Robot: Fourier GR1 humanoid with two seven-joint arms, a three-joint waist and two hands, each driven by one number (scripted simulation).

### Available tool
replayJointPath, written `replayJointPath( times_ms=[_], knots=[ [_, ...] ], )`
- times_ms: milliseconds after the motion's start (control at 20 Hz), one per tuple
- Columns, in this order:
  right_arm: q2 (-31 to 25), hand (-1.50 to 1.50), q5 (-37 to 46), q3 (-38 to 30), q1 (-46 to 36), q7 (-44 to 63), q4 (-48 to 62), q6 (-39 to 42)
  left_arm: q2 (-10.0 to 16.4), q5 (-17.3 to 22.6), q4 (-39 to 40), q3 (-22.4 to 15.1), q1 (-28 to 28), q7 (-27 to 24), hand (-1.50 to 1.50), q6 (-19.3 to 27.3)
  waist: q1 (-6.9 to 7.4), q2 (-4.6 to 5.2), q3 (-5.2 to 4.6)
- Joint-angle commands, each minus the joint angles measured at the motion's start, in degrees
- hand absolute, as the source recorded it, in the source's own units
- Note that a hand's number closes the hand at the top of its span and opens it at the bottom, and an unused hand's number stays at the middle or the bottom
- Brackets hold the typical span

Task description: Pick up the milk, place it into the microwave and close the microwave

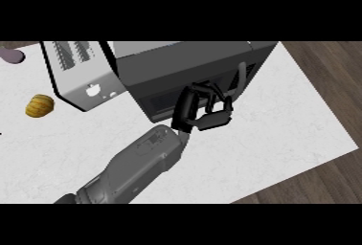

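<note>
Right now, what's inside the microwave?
The microwave has its dark door apparently shut, and the left hand covers part of it, so the inside is hidden. No milk shows on the counter.

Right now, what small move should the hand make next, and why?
Probably draw the left hand back a little from the microwave. Its fingers are curled at the front face, no milk shows, and the hand hides whether the door is shut.

On the white marbled counter top (276,139), a ridged golden-brown bread roll (39,105) lay just left of a pale grey slotted toaster (74,72), a dull purple rounded object (12,56) sat half cut off at the far-left edge, and dark wooden floorboards (329,67) showed beyond.
</note>
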Motion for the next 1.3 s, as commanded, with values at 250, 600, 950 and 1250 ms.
replayJointPath(
  times_ms=[250, 600, 950, 1250],
  knots=[
    [-2.91, -1.5, -1.58, -2.1, -2.47, 1.6, 1.76, 0.17, 0.03, 3.07, 4.44, 1.97, -5.03, -2.09, 1.5, -0.25, -0.96, 0.72, 0.03],
    [-5.48, -1.5, -2.04, -4.21, -4.48, 2.13, 3.31, 0.11, 0.03, 4.91, 5.15, 1.12, -5.04, -4.64, 1.5, -0.76, -1.09, 0.86, 0.03],
    [-8.86, -1.5, -0.82, -5.97, -6.33, 1.8, 5.2, 0.85, 0.03, 6.85, 5.65, 0.56, -6.15, -5.38, 1.5, -0.98, -0.85, 1.07, 0.16],
    [-10.96, -1.5, -1.13, -7.76, -8.17, 1.51, 7.38, 1.04, 0.03, 7.98, 5.87, -0.11, -6.89, -6.47, 1.5, -0.59, -1.12, 1.35, 0.3]
  ],
)
